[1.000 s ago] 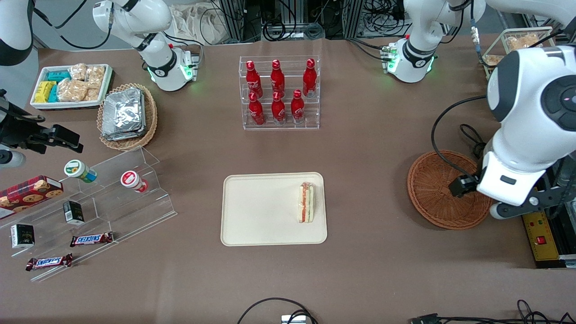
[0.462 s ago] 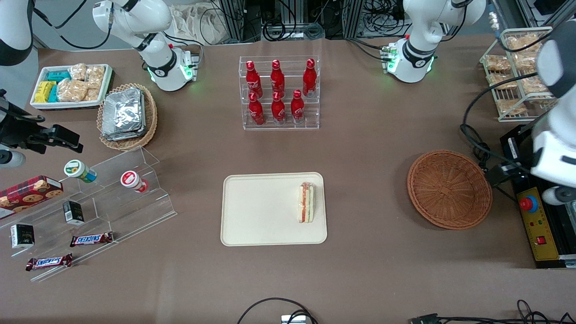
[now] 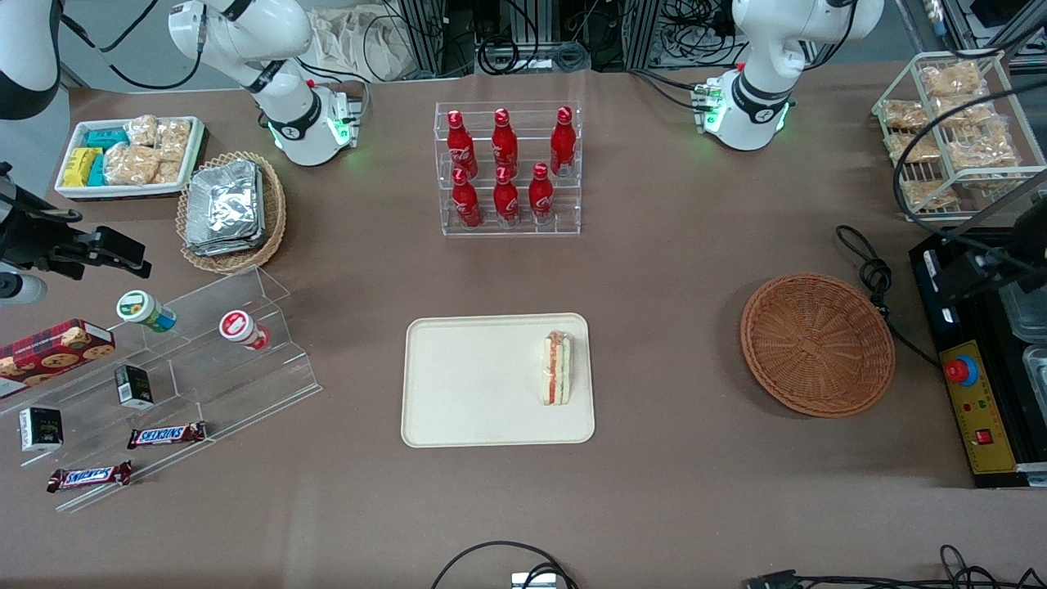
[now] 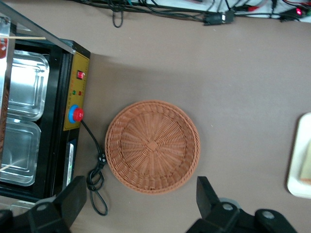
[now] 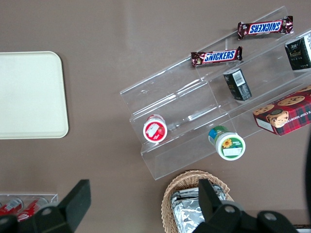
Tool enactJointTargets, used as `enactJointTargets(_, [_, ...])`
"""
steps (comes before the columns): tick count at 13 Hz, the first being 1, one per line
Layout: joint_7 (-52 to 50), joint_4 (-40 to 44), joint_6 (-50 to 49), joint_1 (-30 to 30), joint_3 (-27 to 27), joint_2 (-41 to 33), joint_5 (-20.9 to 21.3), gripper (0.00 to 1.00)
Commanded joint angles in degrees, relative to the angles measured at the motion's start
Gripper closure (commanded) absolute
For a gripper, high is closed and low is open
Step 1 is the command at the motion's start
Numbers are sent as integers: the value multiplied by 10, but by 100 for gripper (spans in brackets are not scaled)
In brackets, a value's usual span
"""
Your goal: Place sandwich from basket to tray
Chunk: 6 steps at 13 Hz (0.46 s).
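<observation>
The sandwich [image 3: 558, 368], likely light, soft and easily crushed, best pinched gently across its bread faces, lies on the tray [image 3: 458, 384] at center frame, while the claw [image 4: 141, 204], spread and holding nothing, hangs above the bare basket [image 4: 152, 145].

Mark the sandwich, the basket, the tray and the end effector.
sandwich [image 3: 557, 368]: front view, middle of the wedge.
basket [image 3: 816, 344]: front view, woven floor.
tray [image 3: 474, 384]: front view, bare surface.
end effector [image 4: 141, 204]: left wrist view, midway between the open fingertips, above the basket.
</observation>
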Motion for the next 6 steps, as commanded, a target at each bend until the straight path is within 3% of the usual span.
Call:
enactJointTargets(1, [10, -73, -2, 38, -57, -67, -17, 0])
enactJointTargets(4, [10, -121, -3, 93, -107, -110, -45, 0])
enactJointTargets(6, [11, -124, -9, 91, -108, -110, -45, 0])
